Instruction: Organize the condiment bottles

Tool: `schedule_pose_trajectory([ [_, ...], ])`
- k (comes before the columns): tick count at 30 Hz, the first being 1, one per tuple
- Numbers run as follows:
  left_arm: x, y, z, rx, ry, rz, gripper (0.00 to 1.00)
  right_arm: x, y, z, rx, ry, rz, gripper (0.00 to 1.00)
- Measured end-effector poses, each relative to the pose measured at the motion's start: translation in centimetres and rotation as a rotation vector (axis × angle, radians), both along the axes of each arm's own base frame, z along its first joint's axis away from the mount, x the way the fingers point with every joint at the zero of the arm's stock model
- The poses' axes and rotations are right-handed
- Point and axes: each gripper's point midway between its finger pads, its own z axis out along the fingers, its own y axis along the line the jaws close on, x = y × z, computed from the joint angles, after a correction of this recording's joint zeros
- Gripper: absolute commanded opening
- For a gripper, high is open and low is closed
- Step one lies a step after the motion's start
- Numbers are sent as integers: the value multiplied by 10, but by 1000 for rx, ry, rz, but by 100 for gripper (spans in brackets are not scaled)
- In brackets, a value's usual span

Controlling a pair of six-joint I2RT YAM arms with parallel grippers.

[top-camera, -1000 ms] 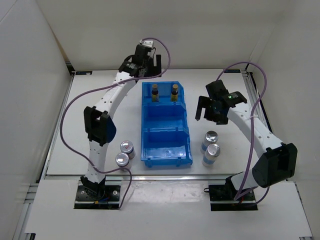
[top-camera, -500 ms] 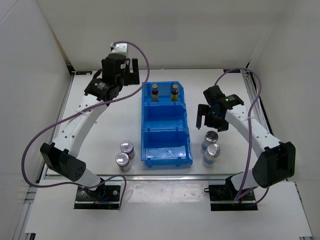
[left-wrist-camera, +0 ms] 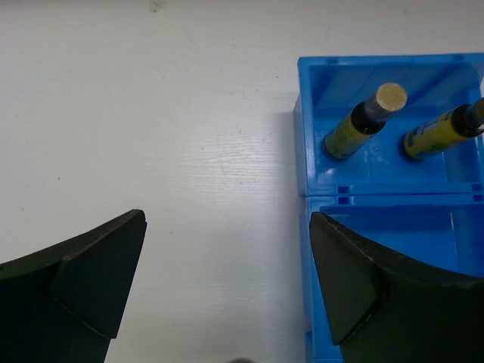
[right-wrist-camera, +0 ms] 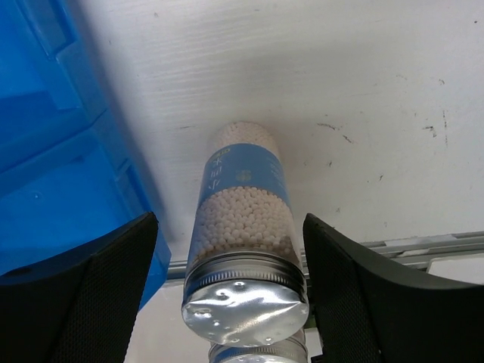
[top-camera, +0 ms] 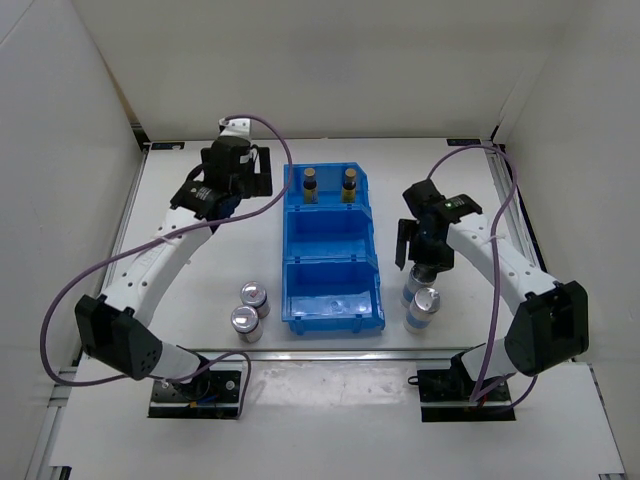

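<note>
Here, from the top camera, the blue bin (top-camera: 290, 292) stands in the middle of the white table (top-camera: 180, 290). Its far compartment holds the two dark-brown bottles (top-camera: 310, 183), both upright and side by side. Left of the bin, near the front edge, the two shorter silver-lidded jars (top-camera: 256, 297) stand just beside each other. Right of the bin stand the two blue-white jars (top-camera: 425, 308), also very close together. The left gripper (top-camera: 262, 172) hangs beside the bin's far left corner. The right gripper (top-camera: 420, 262) is directly above the farther blue-white jar and hides a part of it.

In the left wrist view, the left gripper (left-wrist-camera: 227, 280) is released. Its fingers (left-wrist-camera: 83, 287) stand wide apart with only bare table and the bin's wall (left-wrist-camera: 302, 151) between them. The two bottles (left-wrist-camera: 363, 121) appear in their compartment, yellow labels visible.

In the right wrist view, the right gripper (right-wrist-camera: 229, 234) is lowered around one blue-white jar (right-wrist-camera: 242, 204), one finger (right-wrist-camera: 91, 295) on each side. It is not clenched: a gap shows between the left finger and the glass. On the other side the finger is very near the lid, and I cannot tell if it touches. The jar stands on the table just beside the bin (right-wrist-camera: 60, 151). The lid of the second jar (right-wrist-camera: 253, 354) shows at the bottom edge.
</note>
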Motion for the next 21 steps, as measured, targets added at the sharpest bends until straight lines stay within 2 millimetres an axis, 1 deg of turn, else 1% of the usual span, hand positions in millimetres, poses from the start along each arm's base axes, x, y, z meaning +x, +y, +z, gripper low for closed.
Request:
schedule_pose_trajectory([
  [4, -5, 3, 17, -23, -53, 1, 100, -5, 3, -3, -7, 13, 6, 81],
  [7, -8, 4, 20, -32, -73, 2, 100, -10, 5, -4, -22, 24, 14, 80],
  [12, -10, 6, 13, -26, -70, 2, 100, -14, 4, -9, -61, 41, 15, 67],
  [15, -12, 8, 8, -17, -73, 7, 100, -16, 2, -12, -95, 58, 12, 54],
  [16, -13, 10, 6, -13, -77, 13, 100, -15, 2, -11, -99, 54, 6, 45],
  [18, -15, 14, 1, -5, -82, 20, 100, -13, -1, -10, -119, 49, 3, 35],
  [19, -17, 16, -2, 0, -85, 26, 100, -12, -2, -8, -131, 47, 2, 27],
  [21, -22, 22, -10, 11, -93, 42, 100, -7, -5, -3, -152, 32, -5, 20],
])
